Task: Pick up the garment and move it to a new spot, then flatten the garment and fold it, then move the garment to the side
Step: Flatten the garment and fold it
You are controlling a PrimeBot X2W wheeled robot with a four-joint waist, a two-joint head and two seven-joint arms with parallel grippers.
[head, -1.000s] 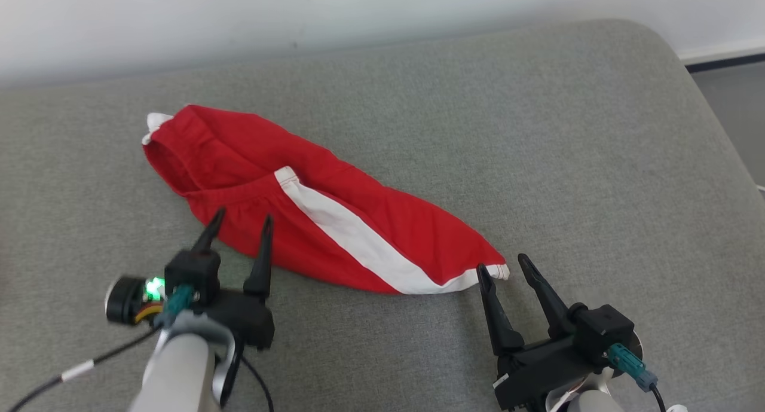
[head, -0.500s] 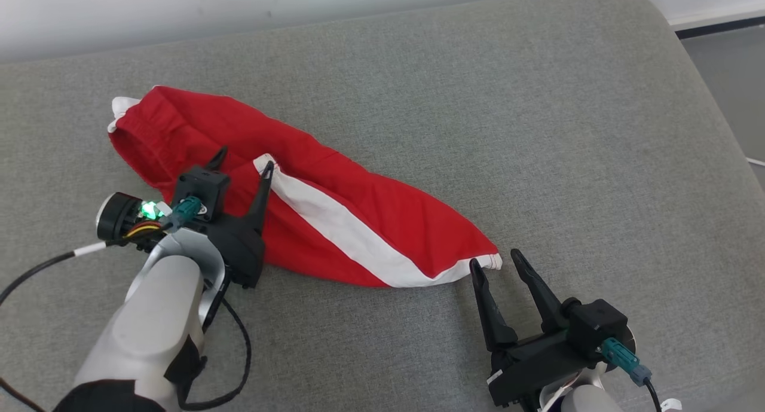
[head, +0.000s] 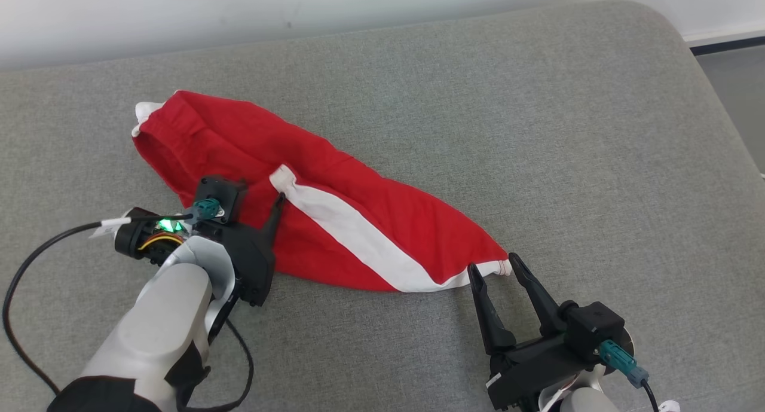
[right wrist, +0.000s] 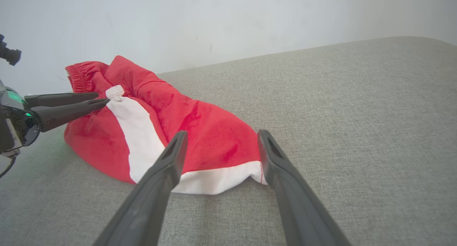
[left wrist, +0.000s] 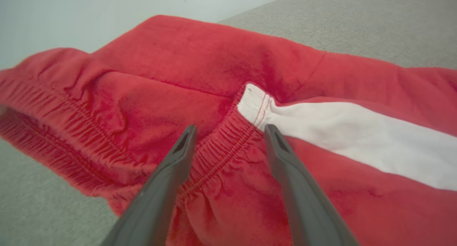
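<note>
We see the red garment [head: 382, 220] lying on the grey cushion [head: 597, 161], slanting from the upper left to the lower right of the head view. Our left pincer [left wrist: 230, 131] is open, with its fingers on either side of the waistband [left wrist: 221, 149], beside the white stripe [left wrist: 339, 131]. Our right pincer [head: 493, 264] is also open, just at the hem and gripping nothing.

Left arm [head: 161, 322] and right arm [head: 583, 400] reach forward, jaws parted.

Left pincer [left wrist: 230, 128] and right pincer [head: 492, 262] are black, with teal plugs [head: 208, 208], black cable [head: 36, 253], grey forearm [head: 161, 322].
</note>
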